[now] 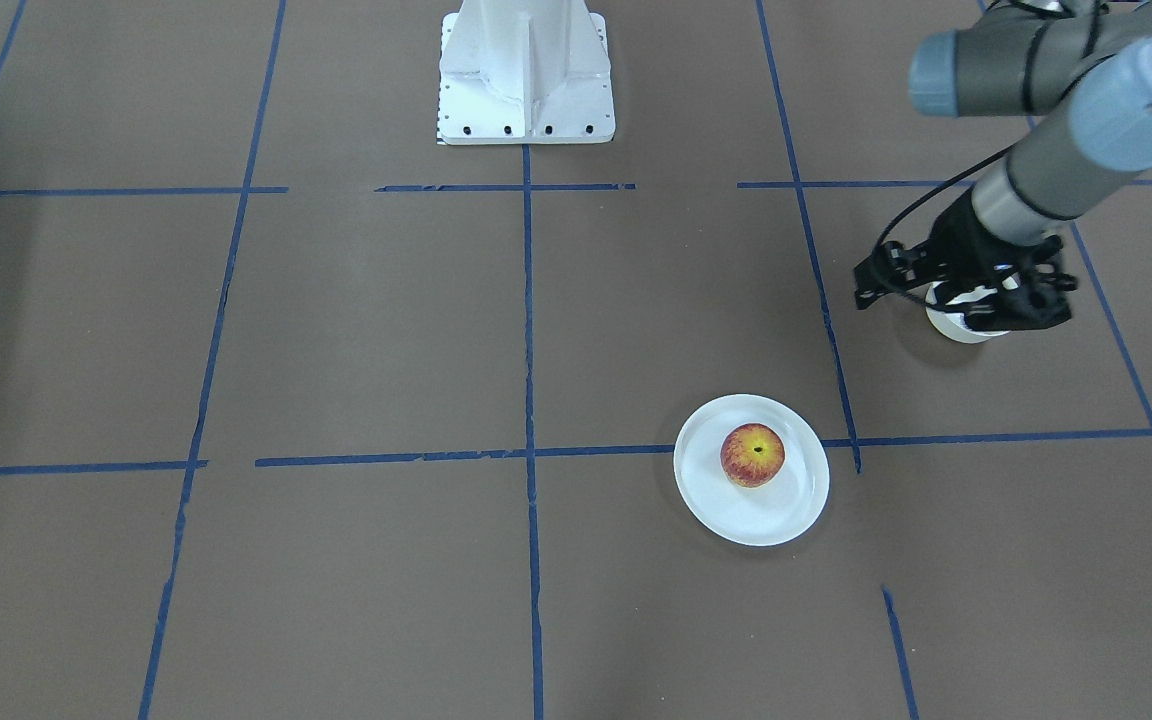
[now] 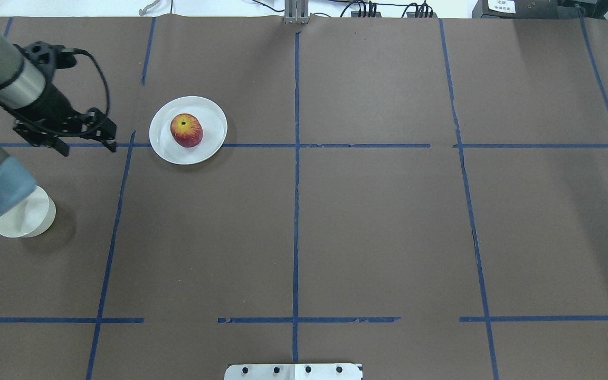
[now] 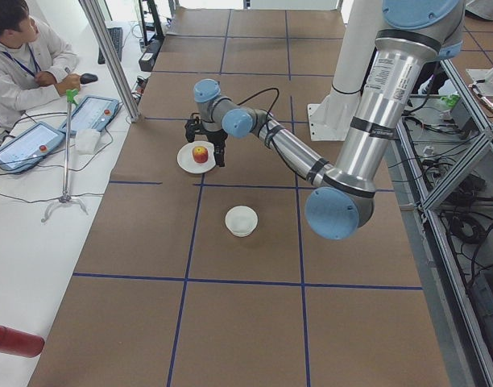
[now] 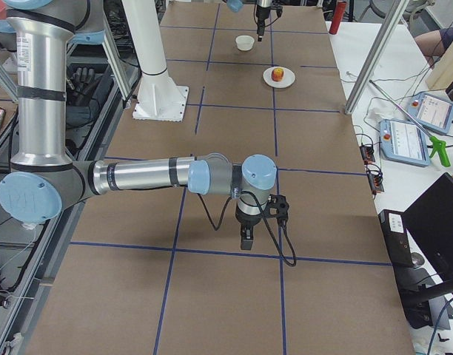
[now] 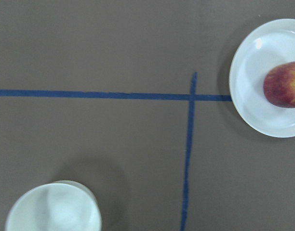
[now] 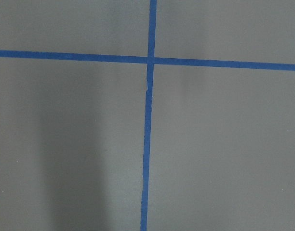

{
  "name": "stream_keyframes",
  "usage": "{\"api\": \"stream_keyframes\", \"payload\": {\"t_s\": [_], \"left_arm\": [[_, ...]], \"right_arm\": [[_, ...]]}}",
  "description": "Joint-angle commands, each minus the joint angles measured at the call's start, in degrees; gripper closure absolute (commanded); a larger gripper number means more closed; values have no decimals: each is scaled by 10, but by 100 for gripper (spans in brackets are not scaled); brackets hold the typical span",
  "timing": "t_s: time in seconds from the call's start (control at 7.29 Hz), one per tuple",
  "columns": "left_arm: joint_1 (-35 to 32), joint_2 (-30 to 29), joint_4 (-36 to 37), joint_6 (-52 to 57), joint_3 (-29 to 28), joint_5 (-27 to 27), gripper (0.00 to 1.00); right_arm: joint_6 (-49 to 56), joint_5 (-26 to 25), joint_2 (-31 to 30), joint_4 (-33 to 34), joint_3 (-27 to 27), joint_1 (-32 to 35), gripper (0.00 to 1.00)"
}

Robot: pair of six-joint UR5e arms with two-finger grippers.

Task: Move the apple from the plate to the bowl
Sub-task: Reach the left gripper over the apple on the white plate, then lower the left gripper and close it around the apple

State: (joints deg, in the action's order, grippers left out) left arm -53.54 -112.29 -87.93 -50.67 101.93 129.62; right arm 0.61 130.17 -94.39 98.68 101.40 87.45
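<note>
The red and yellow apple (image 2: 186,130) sits on the white plate (image 2: 209,121) in the left half of the overhead view. It also shows in the front view (image 1: 753,454) on the plate (image 1: 756,515). The small cream-white bowl (image 2: 24,216) stands empty nearer the robot, partly under my left arm. My left gripper (image 2: 88,148) hovers open and empty above the table, between plate and bowl, left of the plate. In the front view it (image 1: 961,305) overlaps the bowl (image 1: 966,330). My right gripper (image 4: 245,238) shows only in the right side view, far from both; it is open and empty.
The brown table is marked with blue tape lines (image 2: 296,184). The white robot base (image 1: 526,70) stands at the table's middle edge. An operator (image 3: 21,56) sits with tablets (image 3: 29,145) beside the table's far side. A red bottle (image 3: 13,339) lies off the table's corner.
</note>
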Motion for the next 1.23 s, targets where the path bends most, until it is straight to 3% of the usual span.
{"api": "stream_keyframes", "payload": {"t_s": [0.0,0.14,1.1], "left_arm": [[57,-112,-74,-73,-159,-64,0],[72,-122,-100,-93,-181,-112,0],[77,-185,-191,-89,-307,-183,1]], "right_arm": [[0,0,0,0,0,0,0],[0,0,0,-1,0,0,0],[0,0,0,0,-1,0,0]]}}
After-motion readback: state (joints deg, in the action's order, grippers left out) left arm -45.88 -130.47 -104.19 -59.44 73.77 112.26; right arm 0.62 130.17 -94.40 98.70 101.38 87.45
